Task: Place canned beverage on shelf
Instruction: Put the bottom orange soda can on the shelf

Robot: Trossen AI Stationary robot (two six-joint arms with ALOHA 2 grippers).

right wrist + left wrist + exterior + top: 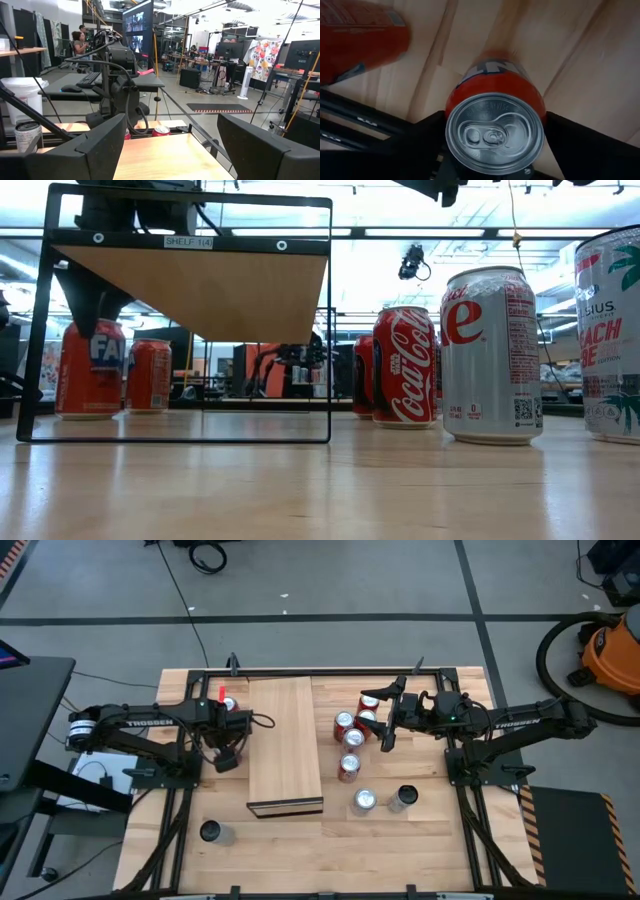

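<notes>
The shelf (285, 745) is a long pale wood board on a dark frame in the middle of the table; the low view shows its open end (190, 280). Just left of it, my left gripper (228, 750) points down, its fingers on either side of an orange can (494, 132), which also shows in the low view (90, 370). A second orange-red can (228, 703) stands upright just beyond it (360, 40). My right gripper (378, 720) hangs open and level, high above a group of cans (350, 735) right of the shelf; nothing is between its fingers (170, 145). My left gripper has the orange can's side wall (540, 102), just under the rim, between its two fingers, one on each side. The fingers come from above, pointing down. The can is upright with its tab end up, and its bottom (90, 412) is on the table.
Right of the shelf stand several red cans, a silver can (363, 800) and a dark can (405, 797). Another can (210, 832) stands near the front left. In the low view, a Coca-Cola can (405, 365) and a silver can (490, 355) are close.
</notes>
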